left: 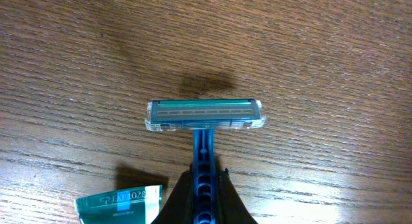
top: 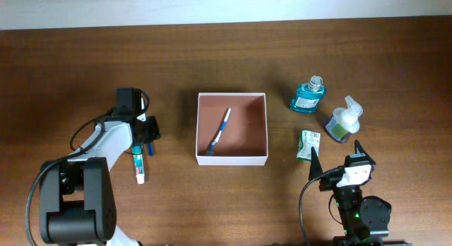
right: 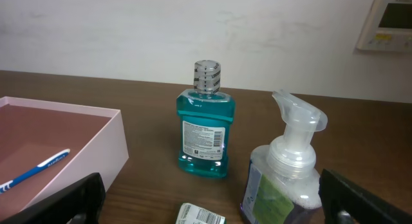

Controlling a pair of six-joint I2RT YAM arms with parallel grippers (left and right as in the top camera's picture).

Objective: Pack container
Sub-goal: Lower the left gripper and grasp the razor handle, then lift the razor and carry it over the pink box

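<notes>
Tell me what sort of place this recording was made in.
Probably an indoor lab or office robot station, not a bathroom: a wooden table, a white wall with a control panel, and toiletries like the mouthwash bottle and razor near the container.

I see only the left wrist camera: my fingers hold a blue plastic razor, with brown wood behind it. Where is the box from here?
Observer: The white square open-top box with a pinkish-brown inside sits at the middle of the table, toward the right arm from your left fingers and the blue plastic razor.
Operator: Is something inside it?
Observer: Yes, one blue-and-white toothbrush lies inside.
Operator: And the right arm?
Observer: The right fingers are open and hold nothing, close to a small green-and-white packet.
</notes>
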